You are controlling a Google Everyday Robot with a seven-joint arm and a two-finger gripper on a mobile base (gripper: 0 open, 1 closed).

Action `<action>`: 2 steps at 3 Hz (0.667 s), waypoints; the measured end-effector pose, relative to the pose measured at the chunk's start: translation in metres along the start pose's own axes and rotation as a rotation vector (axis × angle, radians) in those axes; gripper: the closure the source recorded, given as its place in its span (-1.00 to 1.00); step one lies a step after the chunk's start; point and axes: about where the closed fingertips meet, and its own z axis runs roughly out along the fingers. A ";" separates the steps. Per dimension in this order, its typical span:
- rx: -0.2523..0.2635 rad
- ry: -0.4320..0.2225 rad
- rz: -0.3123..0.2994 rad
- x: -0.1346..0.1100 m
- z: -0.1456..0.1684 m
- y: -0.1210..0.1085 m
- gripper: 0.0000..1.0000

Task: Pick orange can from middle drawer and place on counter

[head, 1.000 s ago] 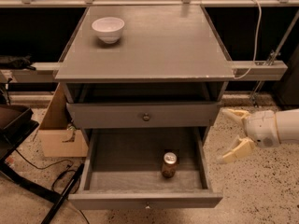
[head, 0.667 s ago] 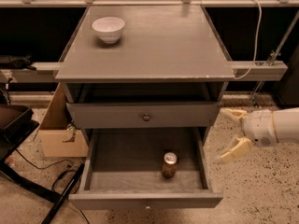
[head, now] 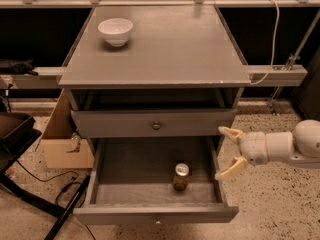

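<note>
The orange can (head: 181, 176) stands upright in the middle drawer (head: 155, 215), right of centre and near its front. The drawer is pulled fully open. My gripper (head: 229, 153) is open and empty, just outside the drawer's right wall and to the right of the can, with its two pale fingers pointing left. The counter (head: 170, 49) is the grey top above.
A white bowl (head: 115, 31) sits at the counter's back left. The upper drawer (head: 156, 123) with its round knob is shut. A cardboard box (head: 62, 146) and a dark chair base (head: 20, 144) stand on the floor at the left. A rail (head: 277, 75) runs to the right.
The gripper has shifted slightly left toward the drawer's right wall. The can and drawer have not moved.
</note>
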 end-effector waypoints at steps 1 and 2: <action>-0.036 -0.071 -0.049 0.043 0.035 -0.005 -1.00; -0.055 -0.126 -0.071 0.071 0.069 0.003 -1.00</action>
